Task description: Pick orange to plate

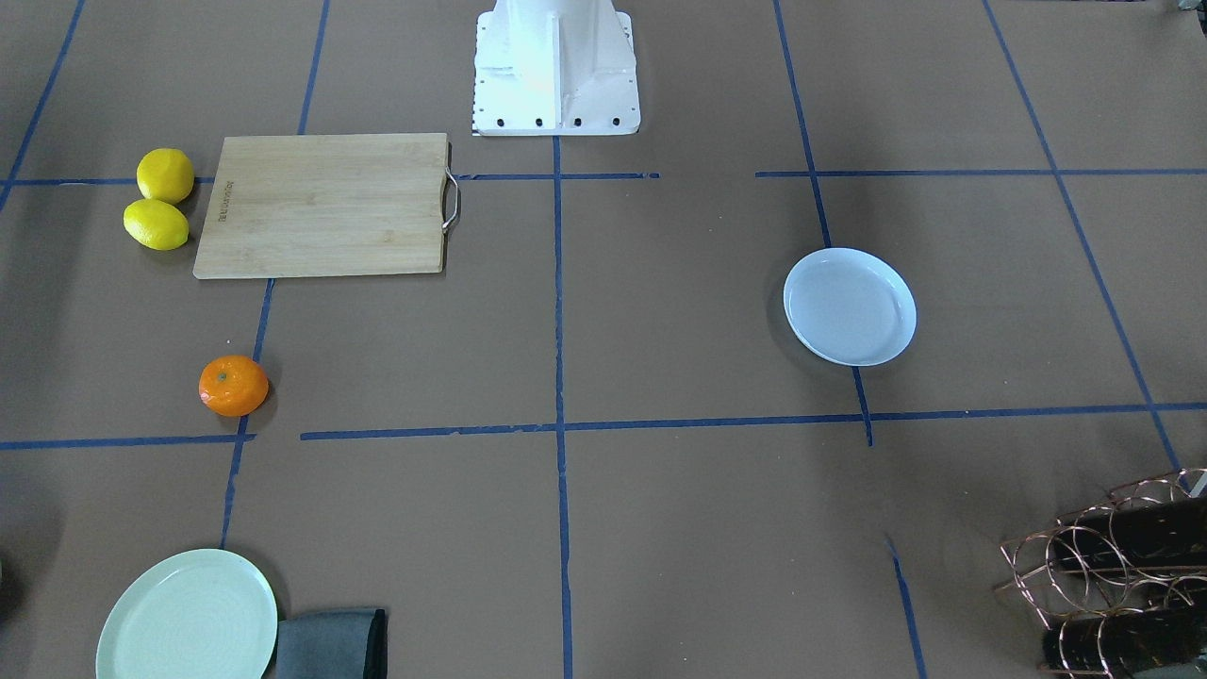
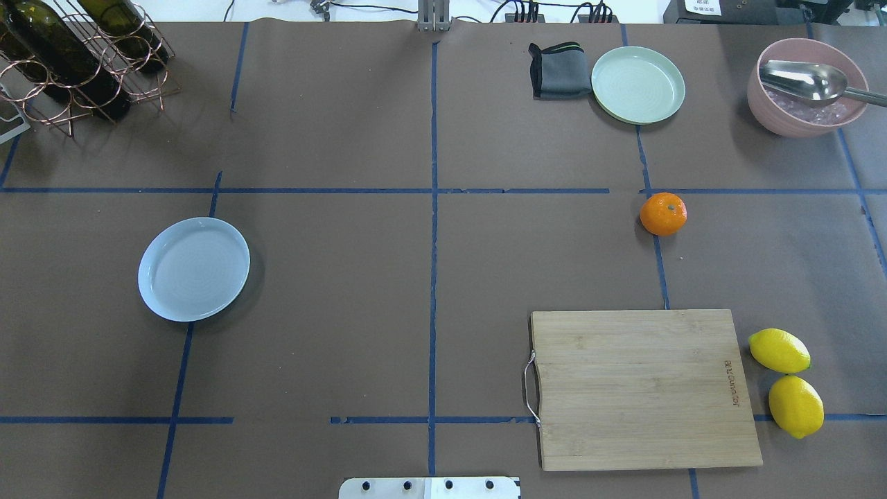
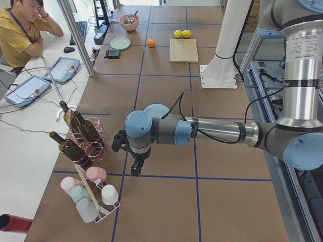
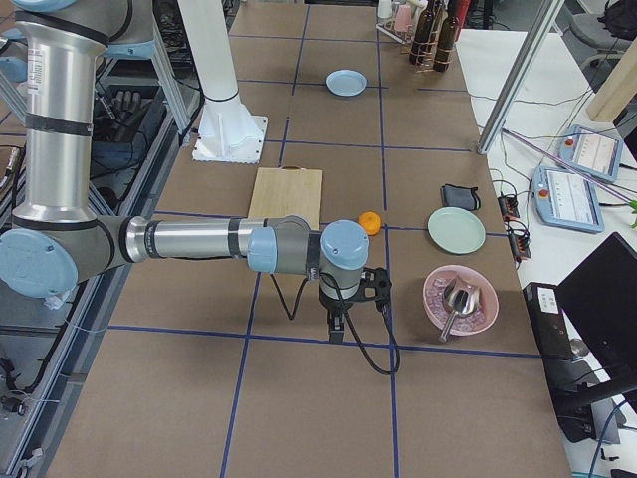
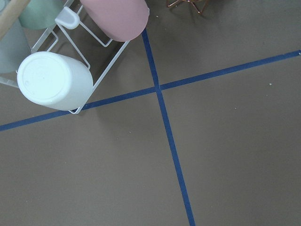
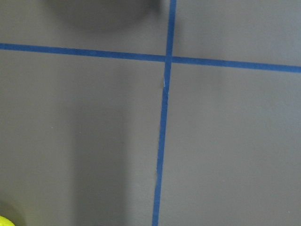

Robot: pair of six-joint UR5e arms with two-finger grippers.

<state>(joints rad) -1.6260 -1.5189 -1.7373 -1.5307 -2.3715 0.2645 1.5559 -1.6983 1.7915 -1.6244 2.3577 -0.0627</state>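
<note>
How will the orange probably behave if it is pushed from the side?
The orange is round, so a side push would probably roll it across the flat table. It looks slightly flattened and seems to rest on a flatter side, which may slow rolling.

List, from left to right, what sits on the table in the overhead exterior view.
bottle rack → the plate → grey cloth → the orange → pink bowl
</note>
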